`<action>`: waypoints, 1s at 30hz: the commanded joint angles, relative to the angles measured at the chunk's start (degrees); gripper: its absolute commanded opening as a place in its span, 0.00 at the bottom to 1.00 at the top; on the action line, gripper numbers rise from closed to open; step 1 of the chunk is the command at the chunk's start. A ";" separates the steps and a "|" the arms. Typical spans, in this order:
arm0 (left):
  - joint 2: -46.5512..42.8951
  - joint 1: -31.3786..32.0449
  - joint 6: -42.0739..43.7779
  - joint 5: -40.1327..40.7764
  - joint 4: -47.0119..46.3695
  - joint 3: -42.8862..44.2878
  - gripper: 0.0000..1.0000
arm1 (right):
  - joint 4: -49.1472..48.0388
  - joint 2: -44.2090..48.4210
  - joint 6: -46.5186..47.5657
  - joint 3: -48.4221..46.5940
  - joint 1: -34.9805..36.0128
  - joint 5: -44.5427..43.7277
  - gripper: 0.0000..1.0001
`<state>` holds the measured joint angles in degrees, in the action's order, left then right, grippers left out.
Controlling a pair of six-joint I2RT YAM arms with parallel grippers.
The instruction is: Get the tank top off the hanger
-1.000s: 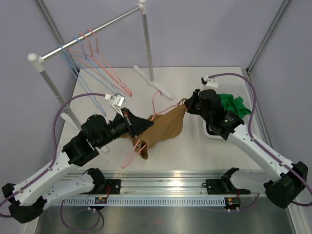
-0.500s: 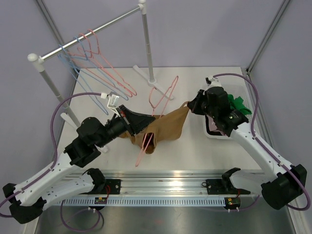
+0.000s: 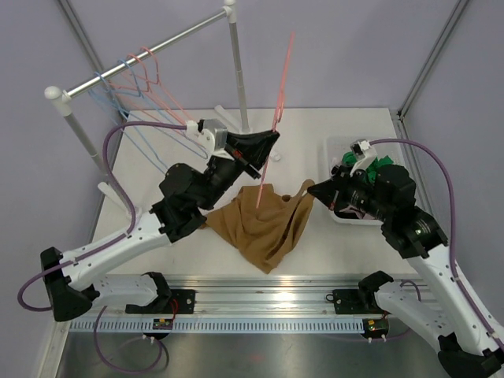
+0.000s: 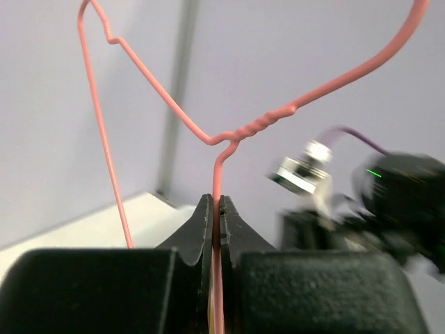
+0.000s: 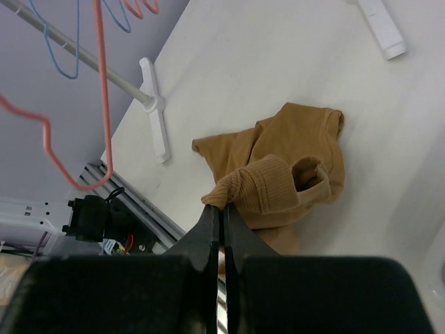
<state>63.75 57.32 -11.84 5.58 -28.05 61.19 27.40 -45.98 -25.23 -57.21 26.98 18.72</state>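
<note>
Left fingers (image 4: 198,229) are clamping shut on the hanger (image 4: 257,125); right fingers (image 5: 207,229) are pinching the tank top (image 3: 264,224). Judgement: draw hanger straight up from tank top.

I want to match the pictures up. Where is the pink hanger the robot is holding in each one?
Top external: pink hanger stands top centre, above the left gripper.
Left wrist: centre, pinched in that gripper.
Right wrist: upper left edge.
Shared landmark: the tan tank top, top and right-wrist views only.
</note>
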 commanded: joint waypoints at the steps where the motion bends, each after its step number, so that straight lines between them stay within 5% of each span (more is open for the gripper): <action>1: 3.48 -0.10 6.48 16.35 -1.79 10.23 0.00 | 5.20 3.78 3.78 -4.57 -0.35 -4.20 0.00; 6: 2.61 1.39 -1.16 24.11 2.73 10.53 0.00 | 6.00 0.63 3.71 -5.19 -0.35 -3.17 0.06; 10: 1.38 2.80 -7.57 32.44 9.66 10.44 0.00 | 4.25 -5.15 2.82 -3.96 -0.35 -2.12 0.32; 11: 1.12 3.06 -8.72 34.13 10.90 10.70 0.00 | 3.55 -6.39 2.56 -3.79 -0.35 -1.24 0.54; 14: 1.55 3.32 -12.59 40.98 17.66 12.19 0.00 | 2.14 -10.27 1.59 -3.35 -0.18 2.02 0.82; 15: 2.69 3.24 -13.29 44.65 19.86 14.38 0.00 | 1.96 -10.88 1.33 -2.91 0.26 2.20 0.99; 21: 5.95 1.22 -16.10 49.70 30.92 22.90 0.00 | 1.61 -10.89 1.50 -2.21 0.97 0.09 1.00; 30: 11.66 -10.64 -35.87 41.45 46.31 31.17 0.00 | 0.55 -10.54 0.62 -1.85 0.97 -0.26 0.99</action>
<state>73.08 49.93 -37.95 48.01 13.41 87.74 30.94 -57.34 -24.03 -58.78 27.49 18.17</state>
